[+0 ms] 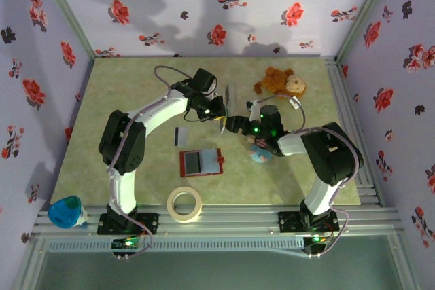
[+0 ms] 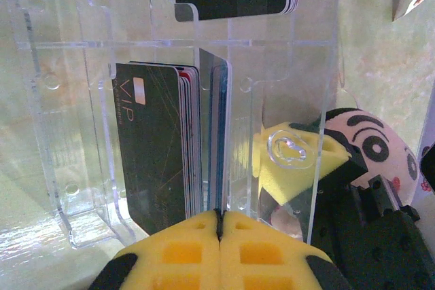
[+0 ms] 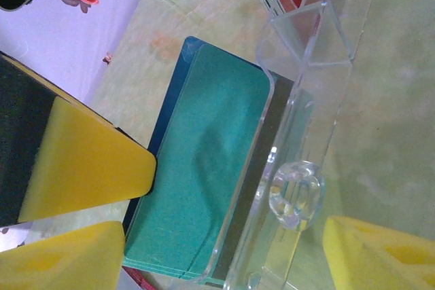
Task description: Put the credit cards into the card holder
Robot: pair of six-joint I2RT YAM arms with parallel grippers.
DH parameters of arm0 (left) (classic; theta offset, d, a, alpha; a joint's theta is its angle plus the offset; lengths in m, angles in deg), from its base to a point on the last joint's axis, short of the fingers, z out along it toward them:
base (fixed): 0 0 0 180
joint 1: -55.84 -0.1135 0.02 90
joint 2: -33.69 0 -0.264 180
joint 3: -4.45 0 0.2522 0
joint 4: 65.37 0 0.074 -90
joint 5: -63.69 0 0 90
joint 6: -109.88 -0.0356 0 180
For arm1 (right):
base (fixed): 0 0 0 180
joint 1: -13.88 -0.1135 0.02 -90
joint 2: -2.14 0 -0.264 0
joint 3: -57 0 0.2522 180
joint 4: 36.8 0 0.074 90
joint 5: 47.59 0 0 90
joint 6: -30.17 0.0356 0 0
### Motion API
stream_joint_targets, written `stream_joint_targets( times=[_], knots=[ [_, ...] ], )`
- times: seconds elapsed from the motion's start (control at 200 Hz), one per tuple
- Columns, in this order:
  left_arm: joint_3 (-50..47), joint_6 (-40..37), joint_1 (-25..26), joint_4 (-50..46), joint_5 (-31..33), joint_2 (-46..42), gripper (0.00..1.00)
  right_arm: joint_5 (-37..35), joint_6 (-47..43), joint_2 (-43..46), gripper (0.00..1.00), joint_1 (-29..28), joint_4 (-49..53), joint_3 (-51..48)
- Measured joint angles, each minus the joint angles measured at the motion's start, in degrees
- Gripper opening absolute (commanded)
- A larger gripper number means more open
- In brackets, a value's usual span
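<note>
Top view: my left pincer (image 1: pixel 222 116) and right pincer (image 1: pixel 235 125) are meeting at the clear stand (image 1: pixel 228 96). The red card holder (image 1: pixel 201 162) is lying open nearer my bases, with one pale card (image 1: pixel 181 136) just beyond it.

Left wrist: my pads are pressing together on a teal card (image 2: pixel 219 134), which is standing edge-on in the stand beside black cards (image 2: pixel 153 161).

Right wrist: my fingers are standing apart, with the stand's wall between them.
</note>
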Motion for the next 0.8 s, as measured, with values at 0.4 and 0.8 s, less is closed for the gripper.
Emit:
stream_joint_targets(
  times=[0.4, 0.8],
  knots=[
    [0.00, 0.00, 0.07, -0.04, -0.24, 0.00, 0.00, -0.07, -1.11, 1.99, 0.78, -0.11, 2.62, 0.33],
    [0.00, 0.02, 0.57, -0.26, -1.33, 0.00, 0.00, 0.37, -4.15, 4.74, 0.78, -0.11, 6.69, 0.26]
  ],
)
